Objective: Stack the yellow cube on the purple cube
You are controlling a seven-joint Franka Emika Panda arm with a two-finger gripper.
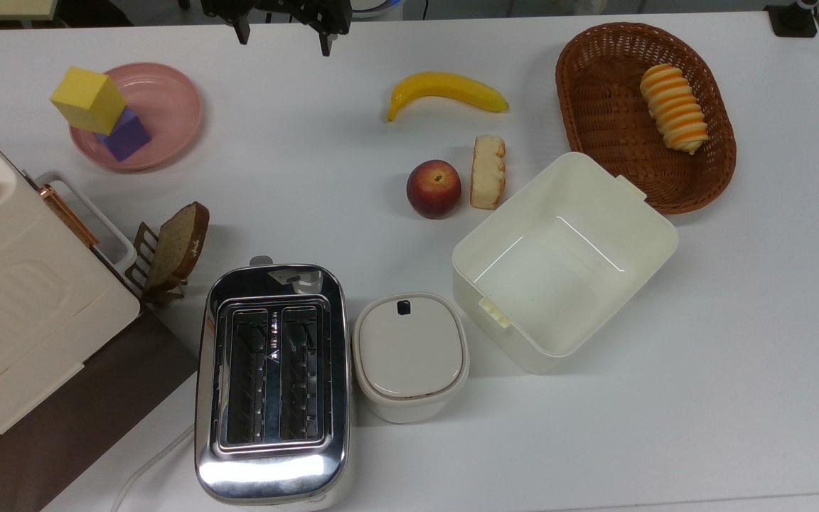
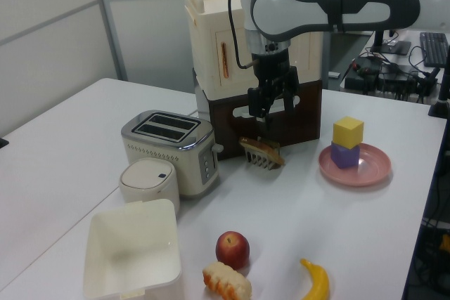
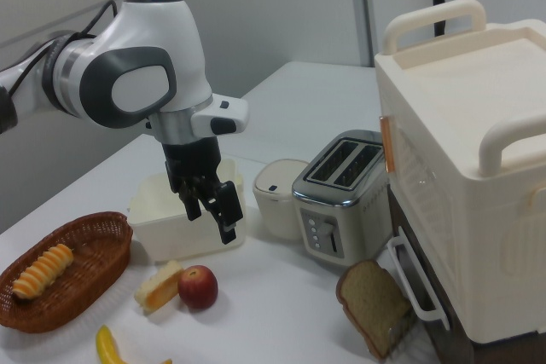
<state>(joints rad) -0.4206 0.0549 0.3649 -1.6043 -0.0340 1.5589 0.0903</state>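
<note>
- Where the desk (image 1: 701, 398) runs toward the lower right of the top view, its white surface is bare, and another bare stretch lies in the upper middle between the pink plate (image 1: 168, 107) and the banana (image 1: 446, 91).
- The end effector (image 1: 283, 34) hangs at the top edge of the top view, released, its two fingers spread and holding nothing, well apart from the plate.
- In the left view it hangs high above the bread slice (image 2: 261, 151) in its rack.
- On the plate, at the upper left of the top view, the yellow cube (image 1: 88, 99) sits on the purple cube (image 1: 125, 136).
- The wicker basket (image 1: 594, 121), upper right, holds a striped roll (image 1: 674, 108).
- The cream box (image 1: 655, 238) at centre right stands open; the small lidded pot (image 1: 409, 355) sits just beside the toaster (image 1: 271, 387).
- A peach (image 1: 433, 188) and a cake slice (image 1: 488, 171) lie near the box's upper left corner.
</note>
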